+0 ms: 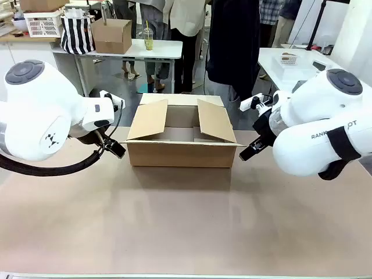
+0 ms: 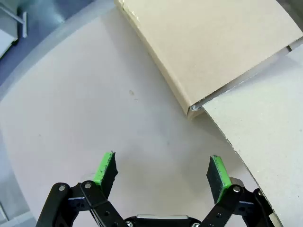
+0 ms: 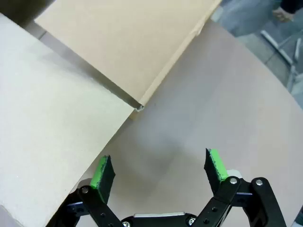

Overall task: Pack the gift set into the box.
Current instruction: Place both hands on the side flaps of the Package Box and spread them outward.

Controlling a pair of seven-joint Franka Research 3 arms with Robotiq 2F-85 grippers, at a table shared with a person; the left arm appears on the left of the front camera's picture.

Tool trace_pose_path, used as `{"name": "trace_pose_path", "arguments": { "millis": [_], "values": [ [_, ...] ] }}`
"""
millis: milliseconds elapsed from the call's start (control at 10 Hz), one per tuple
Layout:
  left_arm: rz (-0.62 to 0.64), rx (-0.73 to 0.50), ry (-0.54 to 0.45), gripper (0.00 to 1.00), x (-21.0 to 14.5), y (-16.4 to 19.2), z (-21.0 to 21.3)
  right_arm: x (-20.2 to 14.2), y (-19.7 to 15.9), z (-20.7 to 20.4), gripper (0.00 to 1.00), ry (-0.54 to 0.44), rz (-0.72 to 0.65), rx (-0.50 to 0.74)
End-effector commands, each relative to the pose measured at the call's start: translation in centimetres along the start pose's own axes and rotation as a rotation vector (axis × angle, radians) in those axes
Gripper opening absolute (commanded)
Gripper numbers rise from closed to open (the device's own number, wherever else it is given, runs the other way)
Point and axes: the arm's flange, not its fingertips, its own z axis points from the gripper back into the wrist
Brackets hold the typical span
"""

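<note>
left tool (image 2: 161, 166) spread | right tool (image 3: 159, 163) spread | box (image 1: 181, 153) between them, flaps open

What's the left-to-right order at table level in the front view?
left gripper → box, flaps open → right gripper

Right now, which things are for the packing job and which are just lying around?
For the job: box, left gripper, right gripper, both open.
Just lying about: smaller carton, striped bag, green drink cup, on the far table.
</note>
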Motion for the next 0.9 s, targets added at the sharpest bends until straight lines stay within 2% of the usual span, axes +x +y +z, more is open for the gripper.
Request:
{"name": "trace_pose_path", "arguments": {
  "millis": [0, 800],
  "values": [
    [0.000, 0.000, -0.002, 1.00, 0.03, 0.00, 0.03, 0.02, 0.01, 0.02, 1.00, -0.001, 0.000, 0.000],
    [0.000, 0.000, -0.002, 1.00, 0.03, 0.00, 0.03, 0.02, 0.01, 0.02, 1.00, -0.001, 0.000, 0.000]
  ]
}}
